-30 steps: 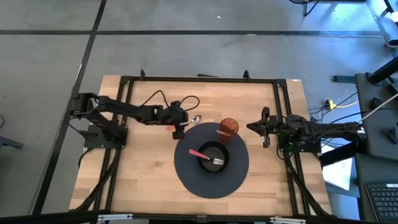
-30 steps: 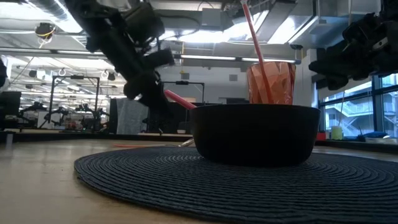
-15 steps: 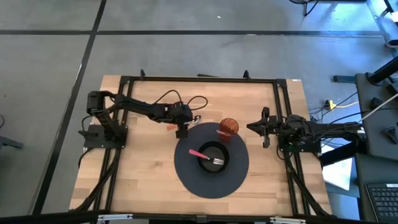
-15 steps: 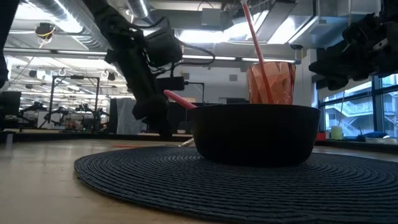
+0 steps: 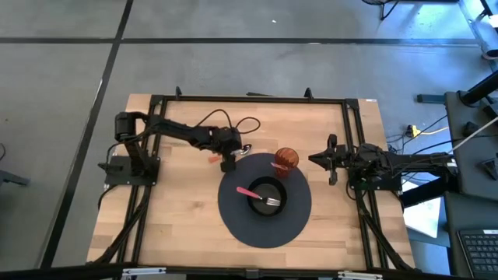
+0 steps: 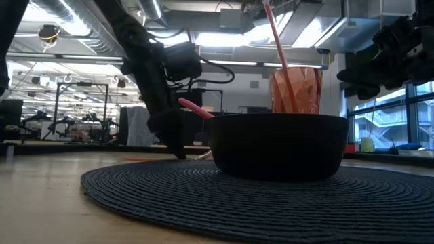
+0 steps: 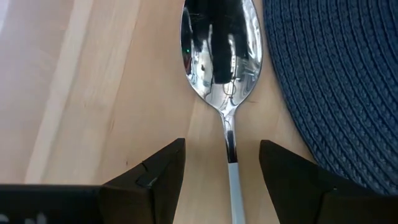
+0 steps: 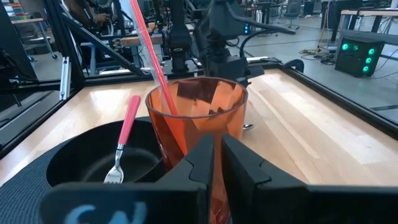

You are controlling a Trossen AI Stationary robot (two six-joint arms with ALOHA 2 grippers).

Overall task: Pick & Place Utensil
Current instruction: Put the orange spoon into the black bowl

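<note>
Reaching farther over since the earlier frame, the left gripper (image 7: 225, 180) is now straddling the spoon (image 7: 222, 56) handle, fingers apart, beside the mat (image 5: 264, 201). Closing should come squarely across the thin neck, low on the table (image 5: 179, 210). Right gripper (image 5: 333, 161), fingers together, is waiting.

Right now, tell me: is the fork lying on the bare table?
No, the fork rests inside the black bowl on the mat.
</note>
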